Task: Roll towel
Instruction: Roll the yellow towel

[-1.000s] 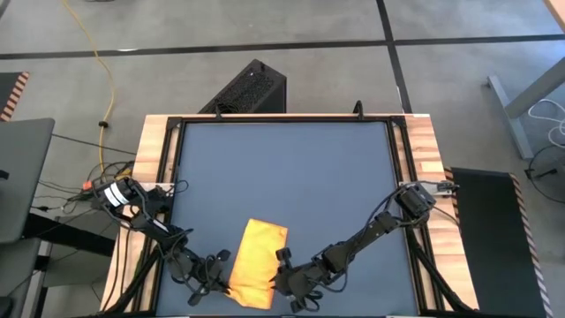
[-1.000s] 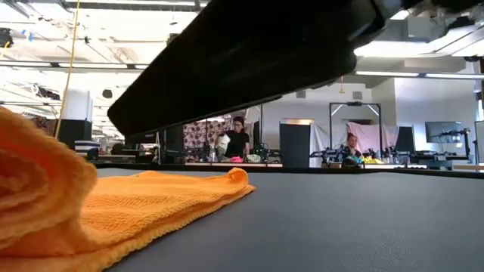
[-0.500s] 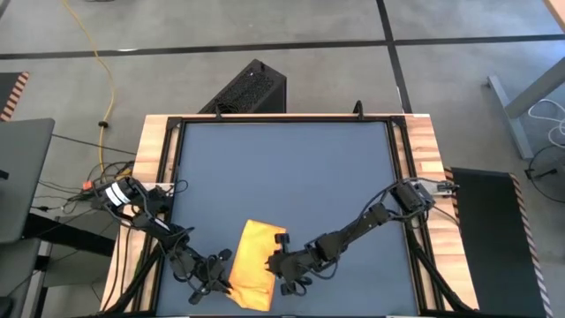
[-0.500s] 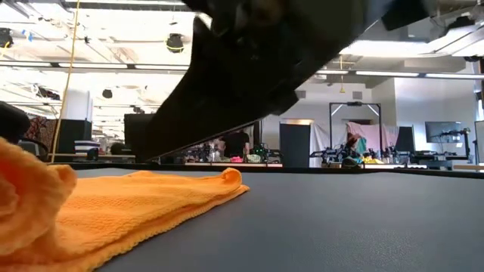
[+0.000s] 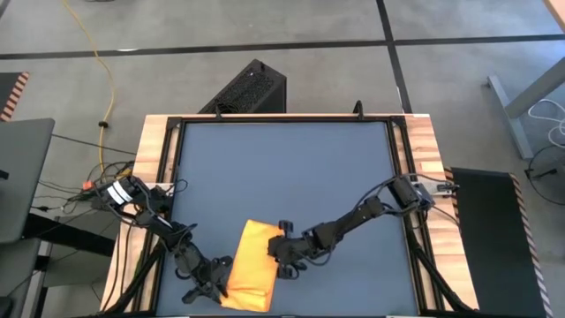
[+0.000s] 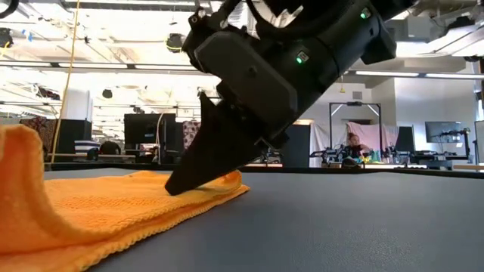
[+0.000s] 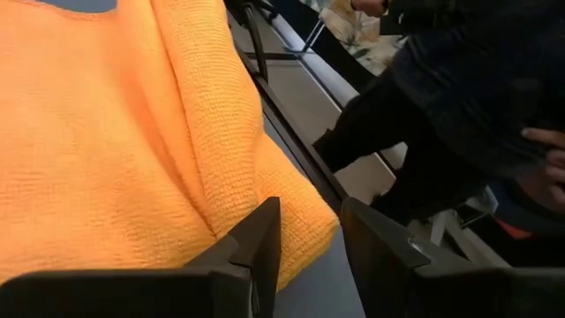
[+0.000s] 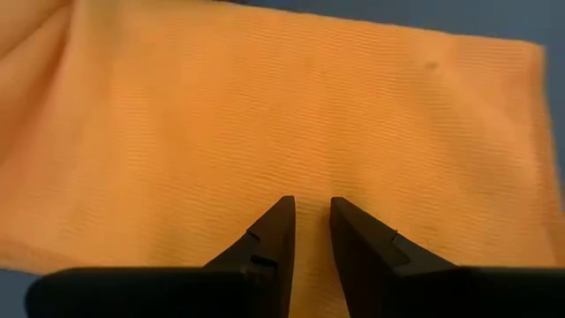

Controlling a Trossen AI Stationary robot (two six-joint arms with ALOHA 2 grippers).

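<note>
The yellow-orange towel [image 5: 250, 265] lies as a short strip on the dark mat near the front edge, its near end humped up in a fold [image 6: 23, 159]. My left gripper [image 5: 214, 284] stands open at the towel's near left corner [image 7: 300, 225], which shows between its fingertips; I cannot tell whether they touch it. My right gripper [image 5: 279, 254] comes in low from the right, over the towel's right side, its fingertips [image 8: 311, 212] a narrow slit apart. My right gripper sets its fingertips [image 6: 178, 185] down on the towel's flat top surface [image 8: 309, 177], toward the far end, slanting down from the table's right. Nothing is pinched between them. The towel lies flat on the mat under the tips.
The dark mat [image 5: 291, 168] stretches open toward the far edge, framed by wooden borders [image 5: 428, 150]. A black box [image 5: 252, 88] stands beyond the far edge. A person's legs and hand [image 7: 459, 115] show past the table's near side.
My left gripper has opened and let go of the towel's near end, whose thick rolled hump has slumped into a thinner raised fold. My right gripper has moved along the towel's right side toward the far edge and come down onto the cloth.
</note>
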